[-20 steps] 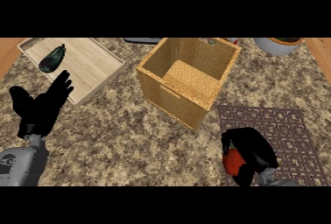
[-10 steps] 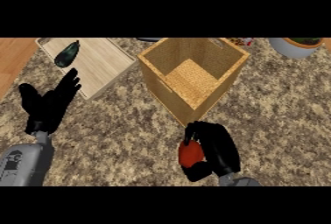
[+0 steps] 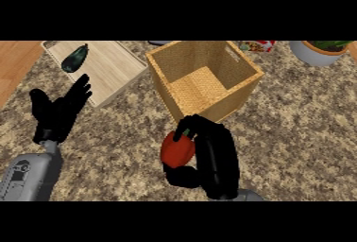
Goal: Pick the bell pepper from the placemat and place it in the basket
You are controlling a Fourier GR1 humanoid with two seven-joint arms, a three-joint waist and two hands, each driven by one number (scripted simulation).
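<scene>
Transport step. Right hand, fingers curled round the pepper, holds it at 6 o'clock of the basket, just short of its near wall. Pepper's long axis runs roughly 12–6; which end is the stem, I cannot tell. Next, by my judgement: lift over the rim toward 12, then release. Left hand rests at 9 o'clock, fingers spread.

**A kitchen counter**

The speckled brown-and-beige stone countertop fills most of the frame, with a strip of wooden surface at the upper left. A pale wooden cutting board lies in the upper left with a dark vegetable on it. A woven basket stands at upper centre, and a potted plant sits in the upper right corner.
</scene>
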